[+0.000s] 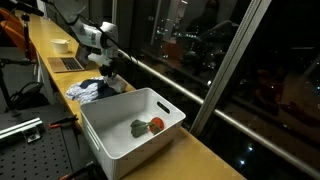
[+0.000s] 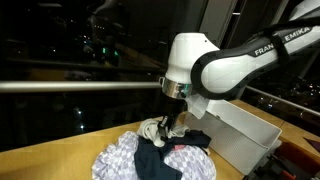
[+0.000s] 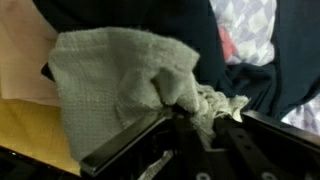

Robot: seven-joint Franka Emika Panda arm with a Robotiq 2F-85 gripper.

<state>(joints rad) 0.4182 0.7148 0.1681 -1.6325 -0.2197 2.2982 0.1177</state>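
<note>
In the wrist view you see the gripper [image 3: 186,113] with its jaws clamped on a bunched fold of the grey cloth [image 3: 110,75]. The cloth lies on a dark garment [image 3: 255,45] in the clothes pile [image 2: 125,158] on the wooden counter [image 1: 205,158]. Just beside the pile stands the white bin [image 1: 112,150], which holds a red and green item [image 1: 148,126]. Farther along the counter, note the laptop [image 1: 70,63] and, beyond it, the bowl [image 1: 61,44].

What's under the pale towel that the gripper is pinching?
A dark navy garment lies beneath the pale towel, with a patterned cloth beside it. The gripper and the towel cover whatever lies directly below.
</note>
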